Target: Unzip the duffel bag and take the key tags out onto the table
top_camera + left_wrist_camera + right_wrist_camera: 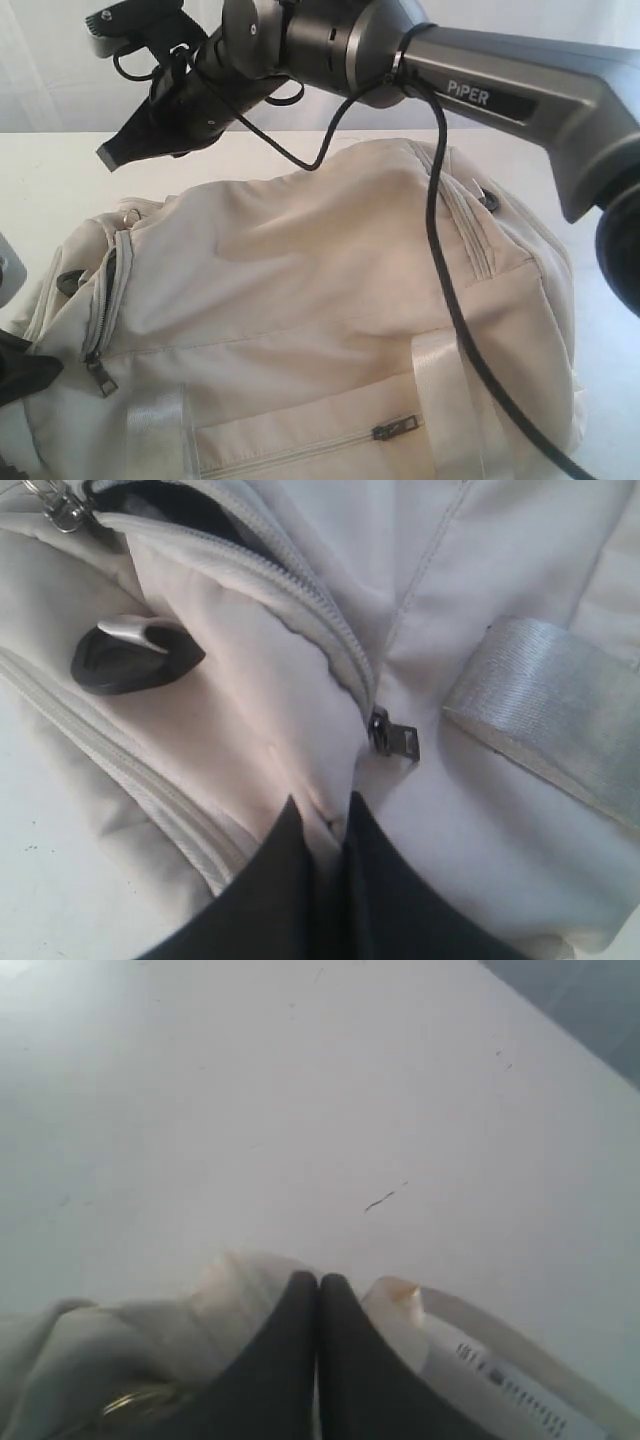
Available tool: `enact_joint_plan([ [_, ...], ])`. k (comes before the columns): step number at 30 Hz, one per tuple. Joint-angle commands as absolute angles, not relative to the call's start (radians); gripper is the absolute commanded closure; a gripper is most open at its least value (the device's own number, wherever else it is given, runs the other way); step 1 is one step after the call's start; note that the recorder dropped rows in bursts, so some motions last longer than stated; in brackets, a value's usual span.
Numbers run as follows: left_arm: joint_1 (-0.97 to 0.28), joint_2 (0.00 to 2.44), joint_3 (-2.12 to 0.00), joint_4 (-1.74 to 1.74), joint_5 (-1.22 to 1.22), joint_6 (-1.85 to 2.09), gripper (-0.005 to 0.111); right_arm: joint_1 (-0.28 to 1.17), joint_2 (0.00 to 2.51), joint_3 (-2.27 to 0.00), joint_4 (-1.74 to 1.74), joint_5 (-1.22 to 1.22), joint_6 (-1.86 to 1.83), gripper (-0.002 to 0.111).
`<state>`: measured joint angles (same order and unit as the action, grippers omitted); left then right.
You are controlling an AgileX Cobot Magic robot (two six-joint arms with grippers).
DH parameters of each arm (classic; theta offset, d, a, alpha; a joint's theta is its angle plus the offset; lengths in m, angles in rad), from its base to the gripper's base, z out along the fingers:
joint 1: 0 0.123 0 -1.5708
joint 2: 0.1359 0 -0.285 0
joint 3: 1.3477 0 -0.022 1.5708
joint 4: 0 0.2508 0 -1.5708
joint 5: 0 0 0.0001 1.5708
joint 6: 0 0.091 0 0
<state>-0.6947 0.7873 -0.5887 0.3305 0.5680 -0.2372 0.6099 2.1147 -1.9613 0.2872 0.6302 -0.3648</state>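
Pinches, seemingly, a fold of the duffel bag [320,300] in the nearly closed left gripper [335,810], just beside the zipper pull [392,738]; holds the right gripper [318,1282] fully closed and empty above the desk [300,1110]; rests on that desk, zipper partly parted over dark lining [170,500].

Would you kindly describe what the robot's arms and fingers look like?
The right arm is grey with a black strip lettered PiPER and a loose black cable. Both the left gripper and right gripper have tapered black fingers.

Left gripper [336,815], right gripper [318,1282]: jaws together
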Motion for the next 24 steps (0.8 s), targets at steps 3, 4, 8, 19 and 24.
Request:
enact_joint_plan([
  [3, -0.7, 0.777, -0.586, 0.304, 0.615, -0.228, 0.107, 0.604, 2.048, -1.965, 0.376, 0.803, -0.367, 0.101],
  [4, -0.7, 0.777, -0.586, 0.304, 0.615, -0.228, 0.107, 0.604, 2.043, -1.965, 0.393, 0.823, -0.357, 0.095],
  [8, -0.7, 0.777, -0.586, 0.304, 0.607, -0.228, 0.107, 0.607, 2.06, -1.965, 0.501, 0.874, -0.358, 0.065],
  [19, -0.7, 0.777, -0.586, 0.304, 0.603, -0.228, 0.107, 0.608, 2.136, -1.965, 0.56, 0.867, -0.303, 0.054],
  [24, -0.7, 0.777, -0.586, 0.306, 0.6, -0.228, 0.107, 0.608, 2.155, -1.965, 0.568, 0.871, -0.303, 0.054],
])
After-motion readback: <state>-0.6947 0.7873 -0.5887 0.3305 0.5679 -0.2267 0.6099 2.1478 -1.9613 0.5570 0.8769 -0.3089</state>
